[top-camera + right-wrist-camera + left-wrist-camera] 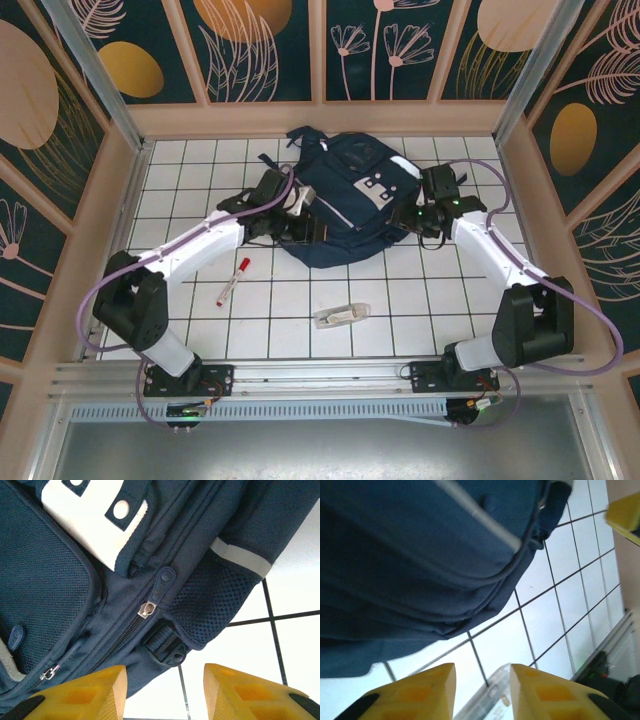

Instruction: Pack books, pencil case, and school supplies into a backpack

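Observation:
The navy backpack lies flat at the back middle of the tiled table, its white-grey patches facing up. My left gripper is against its left side, open, and the blue fabric lies beyond the yellow fingers. Between them, farther off on the tiles, lies the clear case. My right gripper is at the bag's right side, open with nothing between its fingers. It sits just below a zip pull and a black buckle. The book, pencil case and red pack are out of view.
A red-and-white marker pen lies on the tiles left of centre. The clear case sits near the front middle. Wooden walls ring the table, with a metal rail along the near edge.

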